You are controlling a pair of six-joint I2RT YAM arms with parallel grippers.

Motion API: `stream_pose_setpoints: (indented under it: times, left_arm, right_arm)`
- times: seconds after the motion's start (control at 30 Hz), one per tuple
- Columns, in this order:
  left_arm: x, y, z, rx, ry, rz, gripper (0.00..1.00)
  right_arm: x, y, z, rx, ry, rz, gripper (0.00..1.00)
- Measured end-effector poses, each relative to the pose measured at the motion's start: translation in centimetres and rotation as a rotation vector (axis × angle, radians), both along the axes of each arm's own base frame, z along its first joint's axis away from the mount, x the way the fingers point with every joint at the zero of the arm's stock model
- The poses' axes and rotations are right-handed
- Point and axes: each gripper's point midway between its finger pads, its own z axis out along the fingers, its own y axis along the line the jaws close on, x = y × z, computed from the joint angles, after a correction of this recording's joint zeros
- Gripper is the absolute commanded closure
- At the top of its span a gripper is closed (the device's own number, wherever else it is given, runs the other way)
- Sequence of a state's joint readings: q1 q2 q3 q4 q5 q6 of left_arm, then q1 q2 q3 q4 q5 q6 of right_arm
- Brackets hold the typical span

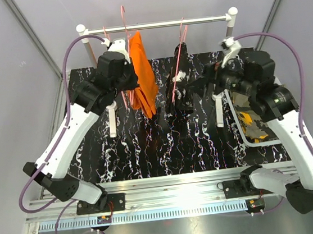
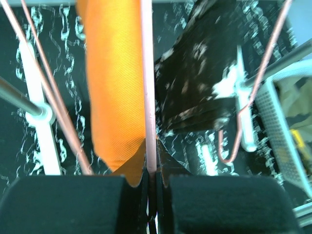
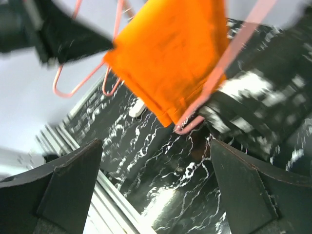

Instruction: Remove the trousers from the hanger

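Note:
The bright orange trousers (image 1: 142,73) hang on a pink hanger (image 2: 147,87) lifted off the rail. My left gripper (image 1: 131,86) is shut on that hanger's wire, right beside the orange cloth (image 2: 114,83). The black trousers with white markings (image 1: 178,87) hang on a second pink hanger (image 3: 229,53) to the right. My right gripper (image 1: 200,84) is open and empty, just right of the black trousers (image 3: 263,102), with the orange trousers (image 3: 170,48) beyond. The camouflage trousers (image 1: 251,116) lie in a white basket (image 1: 237,120) at the right.
A white clothes rack (image 1: 157,24) with two posts stands across the back of the black marbled table (image 1: 166,150). Empty pink hangers (image 2: 48,97) hang left of the orange trousers. The basket (image 2: 278,117) shows at the right of the left wrist view.

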State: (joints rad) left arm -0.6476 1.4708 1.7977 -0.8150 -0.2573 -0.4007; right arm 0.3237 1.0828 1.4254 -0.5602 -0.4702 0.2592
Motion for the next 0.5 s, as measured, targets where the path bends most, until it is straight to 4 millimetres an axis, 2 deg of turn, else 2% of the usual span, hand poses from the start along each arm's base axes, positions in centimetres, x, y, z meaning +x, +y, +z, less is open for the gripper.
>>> stream_pose_setpoints:
  times: [0.13, 0.27, 0.37, 0.5]
  left_arm:
    - [-0.6, -0.3, 2.3, -0.048, -0.030, 0.001, 1.00]
    - [-1.9, -0.2, 3.3, -0.086, -0.008, 0.006, 1.00]
    - [-3.2, 0.1, 3.9, -0.122, 0.010, 0.015, 1.00]
    - [-5.1, 0.9, 5.7, -0.213, 0.012, 0.030, 1.00]
  right_arm:
    - [-1.1, 4.7, -0.6, -0.107, -0.087, 0.085, 0.00]
    - [-1.9, 9.1, -3.1, -0.220, -0.166, 0.113, 0.01]
    - [-2.3, 11.1, -5.9, -0.280, -0.206, 0.099, 0.01]
    - [-2.3, 13.3, -8.8, -0.321, -0.251, 0.050, 0.00]
